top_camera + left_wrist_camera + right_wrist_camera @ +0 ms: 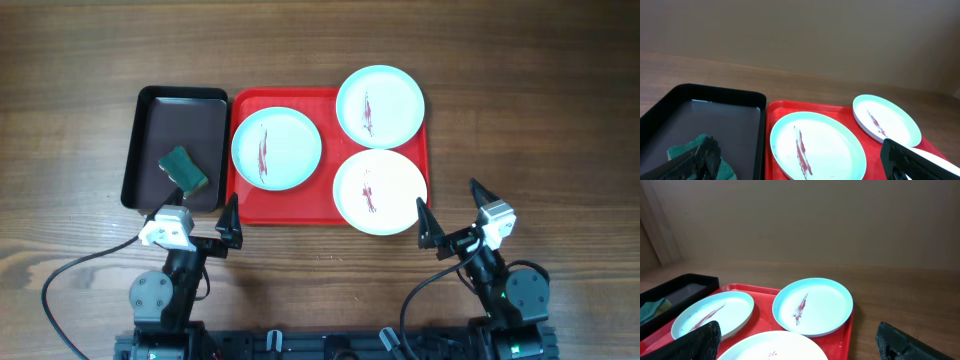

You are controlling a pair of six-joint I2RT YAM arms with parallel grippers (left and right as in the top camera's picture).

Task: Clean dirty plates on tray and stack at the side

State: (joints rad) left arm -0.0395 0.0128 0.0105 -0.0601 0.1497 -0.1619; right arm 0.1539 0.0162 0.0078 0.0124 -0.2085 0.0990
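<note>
Sitting short of the tray point(290, 206), left fingers point(232, 222) and right fingers point(425, 226) gape, empty.

Three plates point(277, 148) on tray point(290, 206), sponge point(184, 168) in narrower tray point(185, 120) just left

Desk point(520, 90): we see a dark brown wooden top, its grain running side to side, carrying everything here.
Dark tray point(185, 120): we find a narrow rectangular tray with a black raised rim, a dark brown floor and rounded corners. It lies flat on the left part of the desk, its long sides running towards the far edge.
Sponge point(184, 169): we see a green sponge with a darker teal face. It lies inside the dark tray, in the near half, turned diagonally to the walls.
Wall point(800, 30): we see a plain beige-brown surface behind the desk's far edge.
Wooden strip point(660, 230): we note a pale upright at the wall's left; what it belongs to we cannot tell.
</note>
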